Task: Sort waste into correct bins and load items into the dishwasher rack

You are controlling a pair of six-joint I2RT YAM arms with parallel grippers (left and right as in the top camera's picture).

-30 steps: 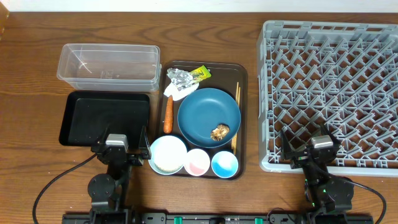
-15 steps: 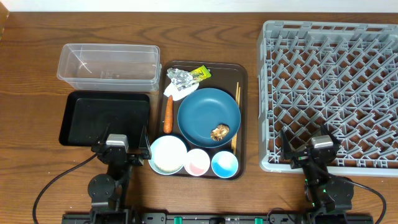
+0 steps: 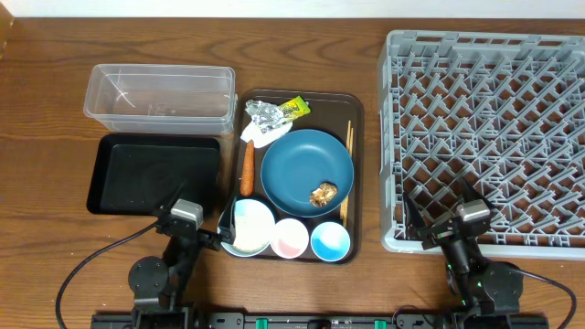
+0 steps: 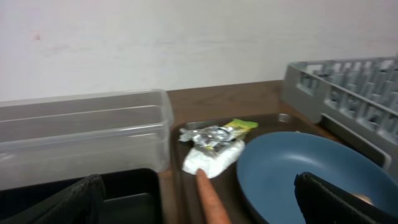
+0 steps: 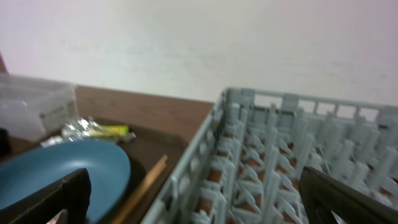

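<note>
left claw [image 4: 198,182] spread | carrot stick [image 4: 211,204] just ahead, seemingly between its fingers | right claw [image 5: 196,177] spread, at rack [image 5: 280,155]

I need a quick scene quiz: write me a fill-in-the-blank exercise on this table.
The brown food lump lies on the dark-blue ____.
Between the white bowl and the light-blue cup stands the ____ cup.
The grey dishwasher rack is ____.
Missing words: plate; pink; empty.

Clear plastic tub [image 3: 157,115], crinkled silver foil [image 3: 262,113], grained wooden table [image 3: 46,110]
</note>
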